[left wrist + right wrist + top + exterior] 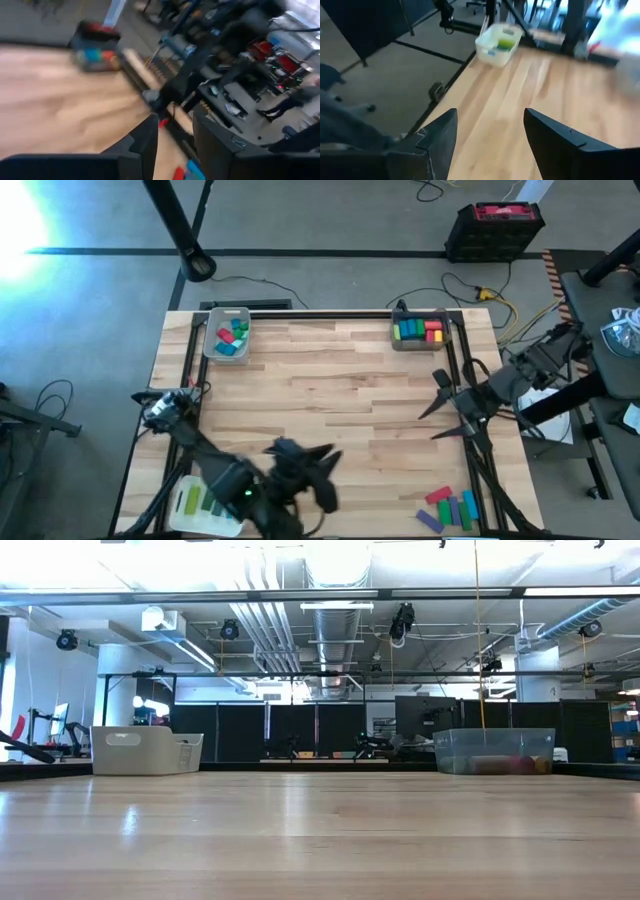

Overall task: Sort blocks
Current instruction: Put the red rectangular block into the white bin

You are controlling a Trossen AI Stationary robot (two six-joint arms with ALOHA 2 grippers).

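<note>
Table (330, 395) middle is wide open bare wood, free passage. Obstacles only at the corners: far-left tray (227, 334), far-right tray (420, 330), near-left tray (205, 505) (partly under the left arm), loose blocks (450, 508) near right.

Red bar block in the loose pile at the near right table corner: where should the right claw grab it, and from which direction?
Grip the red bar block across its short width at mid-length, coming straight down. It lies flat and angled at the pile's top edge, so its upper side is free; the green block beside it crowds a sideways approach. The open right claw is nearest.
</note>
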